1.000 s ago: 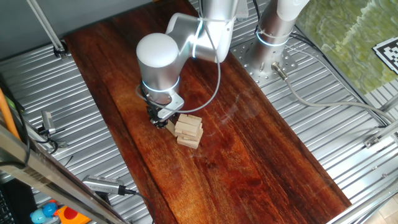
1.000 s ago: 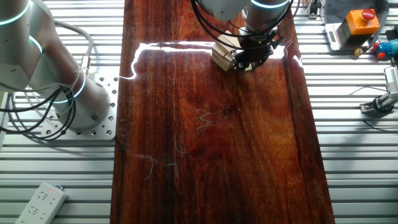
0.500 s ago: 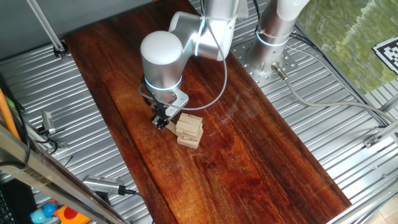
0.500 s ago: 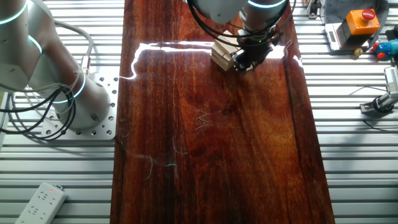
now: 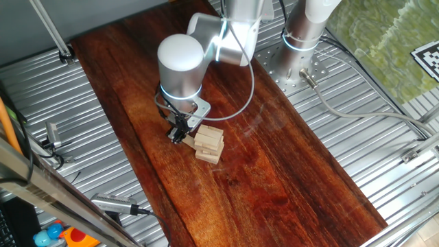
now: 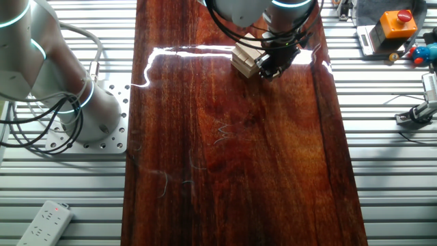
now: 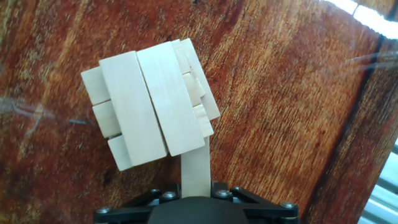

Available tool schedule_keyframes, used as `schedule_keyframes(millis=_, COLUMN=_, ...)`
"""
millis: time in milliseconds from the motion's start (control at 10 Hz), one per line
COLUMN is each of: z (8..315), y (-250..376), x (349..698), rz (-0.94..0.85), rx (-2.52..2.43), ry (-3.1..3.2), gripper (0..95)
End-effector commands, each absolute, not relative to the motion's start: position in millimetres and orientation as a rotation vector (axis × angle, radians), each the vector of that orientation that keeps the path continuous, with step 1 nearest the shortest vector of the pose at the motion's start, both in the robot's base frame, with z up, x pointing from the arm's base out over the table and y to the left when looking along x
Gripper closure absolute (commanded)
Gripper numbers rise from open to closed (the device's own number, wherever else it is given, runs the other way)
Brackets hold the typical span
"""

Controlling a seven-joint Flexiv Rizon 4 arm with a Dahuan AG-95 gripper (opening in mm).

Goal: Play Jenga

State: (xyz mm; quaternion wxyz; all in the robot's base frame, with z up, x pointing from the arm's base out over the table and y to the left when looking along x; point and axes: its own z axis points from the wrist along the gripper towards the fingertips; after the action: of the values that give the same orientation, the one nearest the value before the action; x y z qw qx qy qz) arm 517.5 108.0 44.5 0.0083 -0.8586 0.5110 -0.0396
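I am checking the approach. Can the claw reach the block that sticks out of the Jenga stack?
Probably yes. In the hand view the protruding block points straight at the claw, with only bare wooden table around the Jenga stack; nothing blocks it.

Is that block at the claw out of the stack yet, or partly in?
Partly in: the hand view shows the block running from under the Jenga stack toward the claw.

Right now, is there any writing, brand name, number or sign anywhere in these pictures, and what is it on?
No words, brands or numbers can be read in any view.
The only sign is a black-and-white square marker at the right edge of one fixed view, partly cut off; it carries a pattern, not letters.
The Jenga blocks are plain wood with no print showing.
The orange box with a red button shows no legible label.
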Motion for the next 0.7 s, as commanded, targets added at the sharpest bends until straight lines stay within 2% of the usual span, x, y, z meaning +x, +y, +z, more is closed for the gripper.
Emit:
schedule_keyframes(millis=100, z=44.3, y=108.2, x=518.1, rz=-0.124, rx=-2.686, ry=1.591, gripper=95.0)
schedule_keyframes(millis=700, z=42.9, y=107.4, x=519.0, rz=-0.114, rx=-2.688, ry=1.575, gripper=95.0)
